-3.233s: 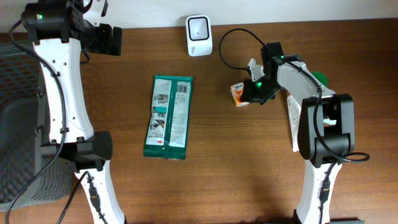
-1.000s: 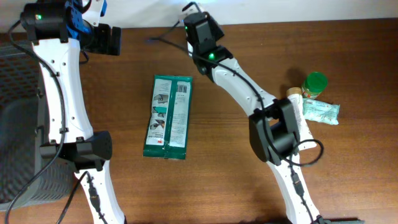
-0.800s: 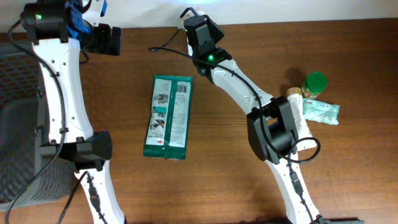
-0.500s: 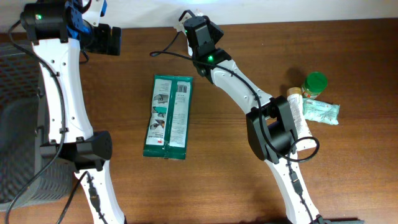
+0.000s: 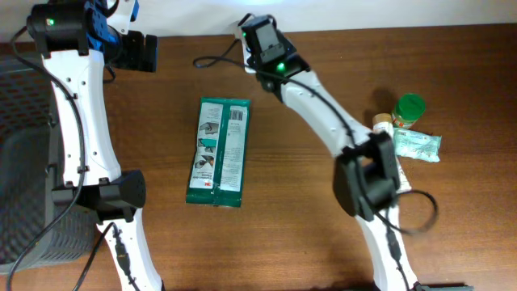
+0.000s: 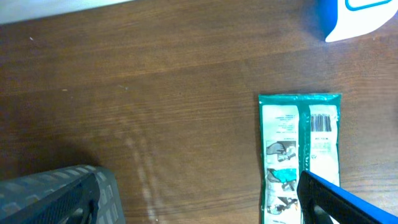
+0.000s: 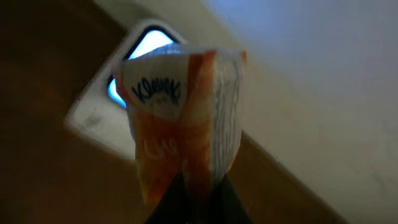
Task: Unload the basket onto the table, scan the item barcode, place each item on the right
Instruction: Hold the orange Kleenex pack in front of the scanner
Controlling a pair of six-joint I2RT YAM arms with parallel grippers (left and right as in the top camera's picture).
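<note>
Green and flat, the green pack [image 5: 218, 151] lies nearest you in the middle of the counter [image 5: 291, 210], barcode side up, with nothing touching it. A dark basket [image 5: 24, 162] sits off the counter's left side. Well to the right, a green-lidded bottle [image 5: 409, 109] stands beside a pale packet [image 5: 417, 145]. At the far edge your right claw [image 7: 189, 186] is clamped on the bottom of an orange-and-white tissue pack [image 7: 183, 118]. It holds the pack upright just in front of the white scanner [image 7: 93, 121], whose window glows behind it. Your left claw [image 5: 115, 18] hangs at the far left corner, spread wide and holding nothing.
</note>
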